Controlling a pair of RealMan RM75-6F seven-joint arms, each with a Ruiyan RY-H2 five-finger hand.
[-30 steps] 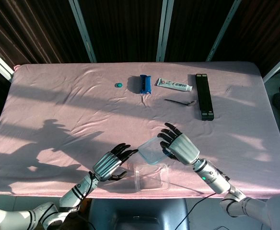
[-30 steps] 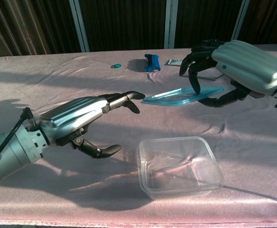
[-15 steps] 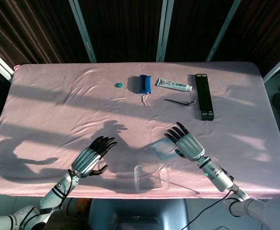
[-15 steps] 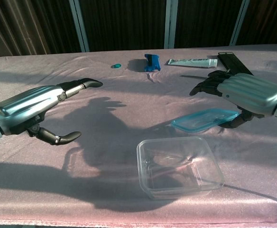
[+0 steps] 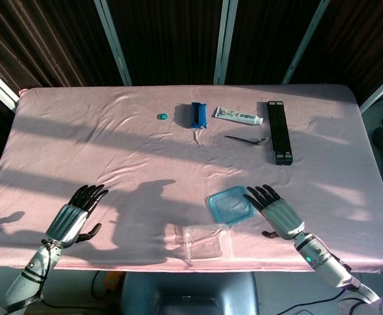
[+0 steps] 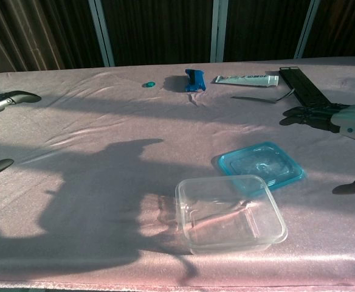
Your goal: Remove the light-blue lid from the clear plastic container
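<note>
A table draped in a pink cloth (image 5: 80, 131). At the near left, the left hand (image 5: 73, 220) hovers with fingers spread, holding nothing. Near the front edge at centre sits the clear plastic container (image 6: 229, 213), uncovered. Its light-blue lid (image 6: 261, 166) lies flat on the cloth just behind and to the right, its near edge meeting the container's far rim. Further right, the right hand (image 5: 277, 211) is spread and empty, just beside the lid. Along the far side lie a small teal cap (image 5: 161, 117), a blue clip (image 5: 199, 114), a toothpaste tube (image 5: 239, 117), a spoon (image 5: 247, 139) and a black bar (image 5: 279, 131).
</note>
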